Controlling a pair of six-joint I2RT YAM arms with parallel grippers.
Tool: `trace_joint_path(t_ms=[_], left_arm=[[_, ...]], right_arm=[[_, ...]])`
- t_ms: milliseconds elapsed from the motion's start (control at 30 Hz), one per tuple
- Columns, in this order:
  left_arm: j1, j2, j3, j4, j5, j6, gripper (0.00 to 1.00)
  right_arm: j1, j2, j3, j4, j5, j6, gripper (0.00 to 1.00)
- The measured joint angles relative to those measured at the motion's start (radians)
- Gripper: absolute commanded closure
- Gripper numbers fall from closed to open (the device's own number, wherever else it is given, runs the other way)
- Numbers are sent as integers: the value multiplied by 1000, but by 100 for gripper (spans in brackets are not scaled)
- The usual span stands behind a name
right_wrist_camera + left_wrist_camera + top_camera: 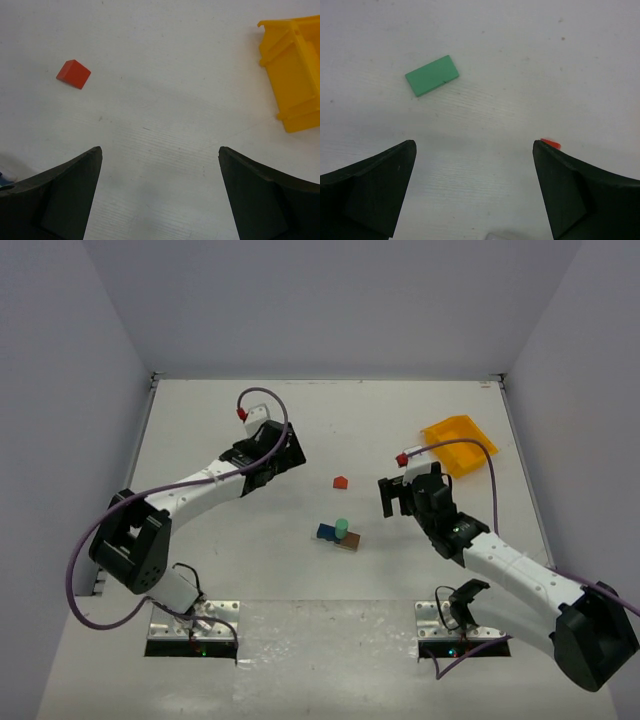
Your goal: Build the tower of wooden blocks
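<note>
A small cluster stands mid-table: a blue block [326,531], a mint green cylinder [341,528] and a brown block [349,543], touching one another. A red block [340,482] lies alone just behind them and also shows in the right wrist view [73,74]. A flat green rectangular block [432,75] lies on the table ahead of my left gripper [474,144]; the top view hides it under that arm. My left gripper [278,448] is open and empty. My right gripper [397,498] is open and empty [160,149], right of the red block.
A yellow plastic bin [460,444] lies tipped at the back right, also in the right wrist view [292,75]. White walls close the table on three sides. Purple cables loop off both arms.
</note>
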Motion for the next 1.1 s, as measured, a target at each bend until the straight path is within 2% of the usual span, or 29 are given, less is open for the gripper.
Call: trace_joint_path(t_ms=[200,400,767,1100], left_arm=[[75,172,118,-153,-23,-145,0],[104,304,236,-208,-28,-242,0],[119,371,270,-300,-120,-410,0],[126,463,338,-322,-146,-466,0]], right_arm=[[-4,17,1,0,0,0,1],[-15,26,1,0,0,2,1],[-25,42,5,1,-2,4,1],[-31,51,7,4,-5,7,1]])
